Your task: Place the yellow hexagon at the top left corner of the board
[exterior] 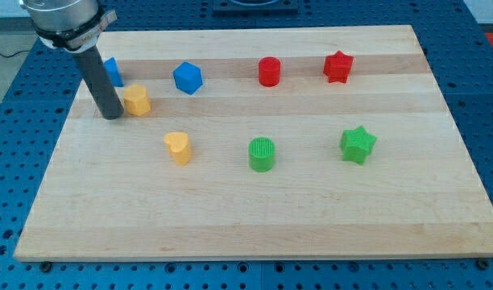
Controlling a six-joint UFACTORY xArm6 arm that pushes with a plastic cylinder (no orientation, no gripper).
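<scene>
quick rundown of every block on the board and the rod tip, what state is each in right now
my tip: down on the board, at the yellow hexagon's left side
yellow hexagon: upper left area, short of the corner
blue block: partly hidden behind the rod
blue cube: free
red cylinder: free
red star: free
yellow heart: free
green cylinder: free
green star: free

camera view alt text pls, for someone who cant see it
My tip rests on a wooden board just left of the yellow hexagon, near the view's top left, with a blue block partly hidden behind the rod. Elsewhere sit a blue cube, red cylinder, red star, yellow heart, green cylinder and green star.
</scene>
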